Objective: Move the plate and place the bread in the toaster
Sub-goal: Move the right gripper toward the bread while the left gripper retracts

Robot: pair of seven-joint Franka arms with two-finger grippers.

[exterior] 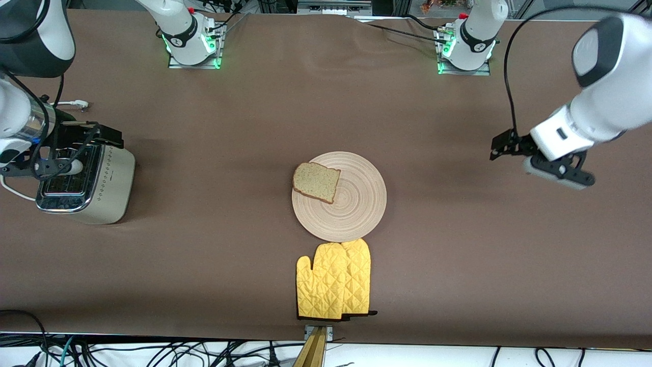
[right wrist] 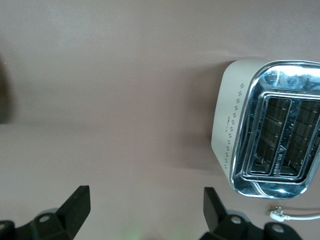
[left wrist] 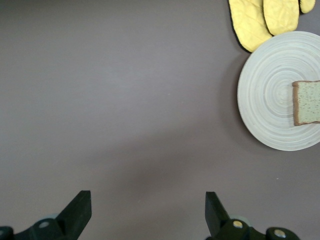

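We note the round pale wooden plate (exterior: 351, 209) mid-tabletop (exterior: 458, 255), the speckled tan bread slice (exterior: 317, 182) on its rim, yellow quilted oven mitts (exterior: 334, 279) just nearer the camera. Cream two-slot chrome-topped toaster (exterior: 89, 186) sits at the right arm's end. Left tool (left wrist: 145, 212) released over bare tabletop; right tool (right wrist: 145, 210) released, near the toaster.

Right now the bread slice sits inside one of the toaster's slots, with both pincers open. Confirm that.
Not quite. The bread lies on the plate at mid-table, as the front view shows; the toaster slots are bare in the right wrist view. The left pincer and right pincer are open.
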